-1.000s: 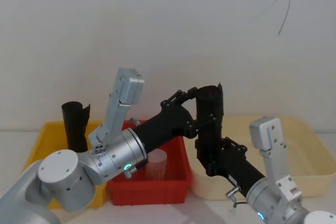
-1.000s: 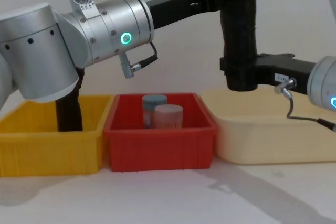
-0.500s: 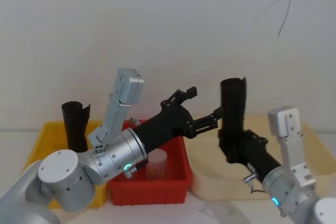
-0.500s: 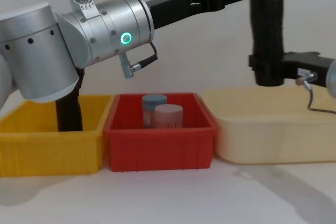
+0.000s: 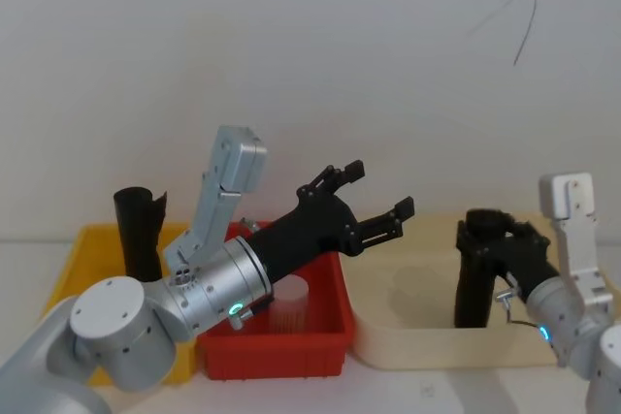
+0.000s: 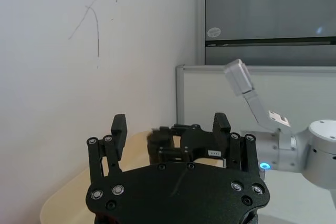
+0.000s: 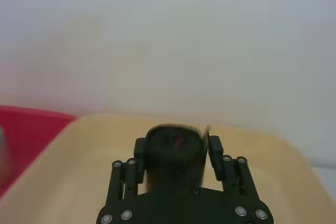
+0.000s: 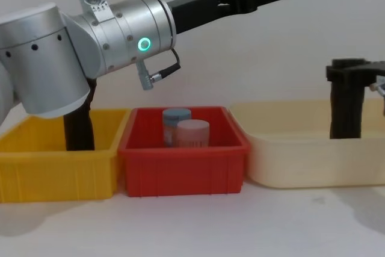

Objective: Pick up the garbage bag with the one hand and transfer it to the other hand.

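While the right gripper [image 5: 493,228] is clamped on the top of the garbage bag [image 5: 474,283], that roll stands upright with its lower end inside the cream bin [image 5: 408,348]. The left gripper [image 5: 376,189], fingers spread and holding nothing, hangs high to the bag's left, well apart from it. Three bins stand in a row: the red bin [image 5: 291,353] holds two jars, one pink-lidded [image 8: 192,133] and one blue-lidded [image 8: 175,115], and the yellow bin [image 5: 73,264] holds a second black roll [image 5: 139,235].
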